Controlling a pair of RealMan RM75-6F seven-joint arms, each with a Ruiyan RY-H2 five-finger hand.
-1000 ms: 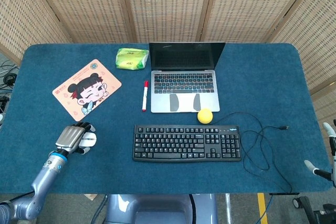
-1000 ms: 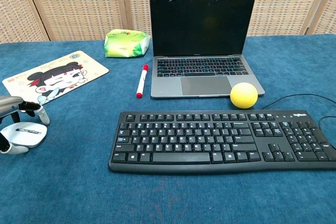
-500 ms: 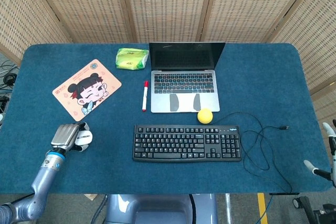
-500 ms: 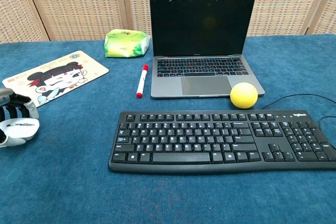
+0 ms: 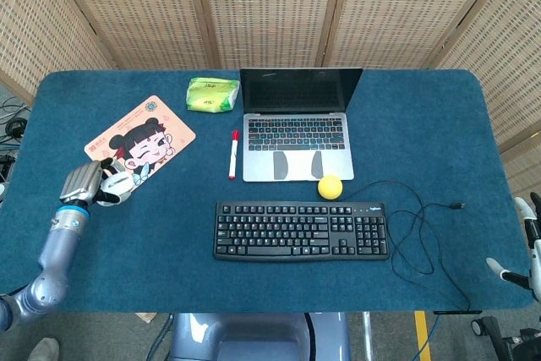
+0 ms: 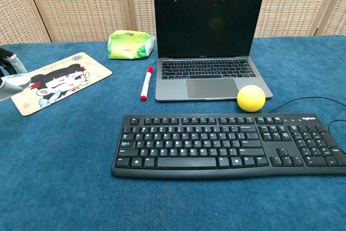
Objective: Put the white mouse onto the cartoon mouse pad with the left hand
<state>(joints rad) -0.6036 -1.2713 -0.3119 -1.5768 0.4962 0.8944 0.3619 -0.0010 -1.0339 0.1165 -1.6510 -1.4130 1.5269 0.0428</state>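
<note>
Lifted, white mouse [image 5: 114,185] in left robot hand [image 5: 84,183] reaches cartoon mouse pad [image 5: 139,143].

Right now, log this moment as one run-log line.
left robot hand: holds white mouse | mouse: at near edge of cartoon mouse pad | right robot hand: idle, off table edge

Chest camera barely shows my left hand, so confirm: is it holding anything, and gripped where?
Yes: the left hand holds the white mouse, fingers and thumb gripping its sides, at the cartoon mouse pad near edge.

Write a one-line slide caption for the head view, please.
Left hand holds the white mouse at the cartoon mouse pad's near edge.
</note>
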